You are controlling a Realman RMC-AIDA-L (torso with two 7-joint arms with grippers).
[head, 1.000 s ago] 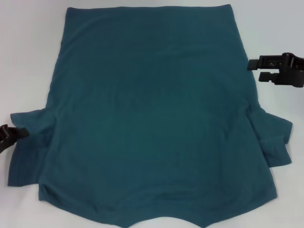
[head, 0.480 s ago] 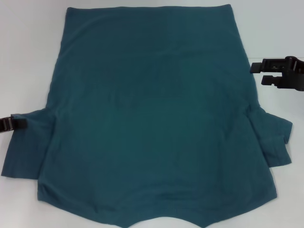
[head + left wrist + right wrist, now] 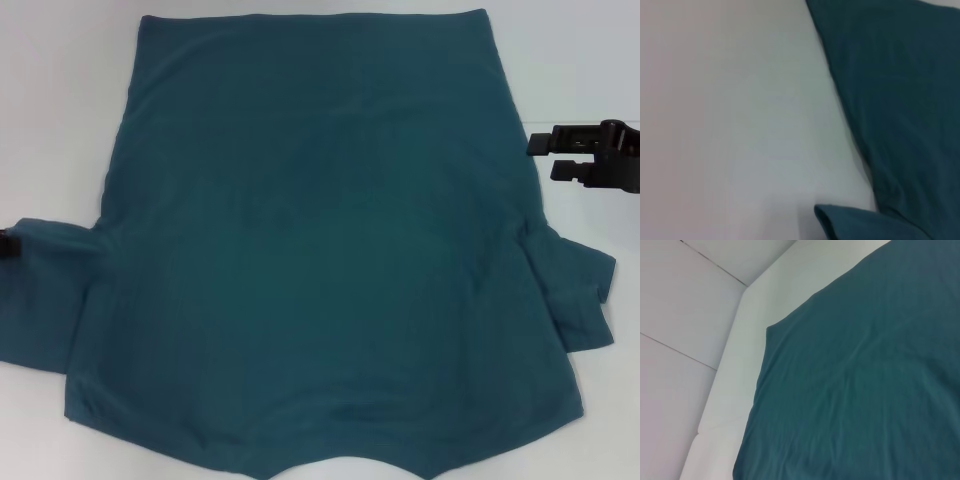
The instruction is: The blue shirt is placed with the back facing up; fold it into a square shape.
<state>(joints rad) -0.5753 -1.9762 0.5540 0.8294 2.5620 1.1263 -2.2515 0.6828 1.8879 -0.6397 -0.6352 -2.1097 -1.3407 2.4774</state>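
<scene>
Blue shirt [image 3: 320,250] flat on table [image 3: 60,100], R claw [image 3: 545,155] apart beside it, L claw [image 3: 6,243] pinching left sleeve

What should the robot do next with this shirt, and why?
Probably keep pulling the left sleeve outward with the left gripper. The blue shirt lies flat, plain side up, both sleeves sticking out sideways, nothing folded yet. The right gripper waits open beside the shirt's right edge, holding nothing.

White table [image 3: 60,120], blue shirt [image 3: 320,250] spread flat on it, plain side up
</scene>
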